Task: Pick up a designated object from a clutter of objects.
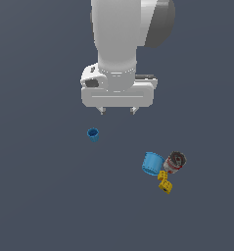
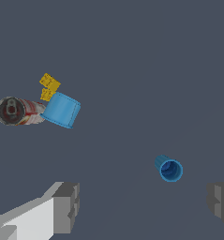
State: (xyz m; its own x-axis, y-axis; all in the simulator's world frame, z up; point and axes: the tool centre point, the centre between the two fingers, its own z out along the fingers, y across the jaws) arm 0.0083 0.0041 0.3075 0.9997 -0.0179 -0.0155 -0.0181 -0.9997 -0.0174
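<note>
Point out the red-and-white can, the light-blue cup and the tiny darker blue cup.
red-and-white can (image 1: pixel 175 162), exterior view, labelled side.
light-blue cup (image 1: pixel 152 163), exterior view, outer wall.
tiny darker blue cup (image 1: pixel 93 134), exterior view, outer wall.

The red-and-white can (image 2: pixel 20 111) has a dull, dark metallic end and a smooth label, perhaps paper, though the render is too coarse to tell. The light-blue cup (image 2: pixel 61 109) and tiny darker blue cup (image 2: pixel 168 168) look like smooth matt plastic. The yellow perforated blocks (image 2: pixel 49 86) appear matt, the gripper (image 2: pixel 144 206) pale with grey ridged pads (image 2: pixel 66 207).
</note>
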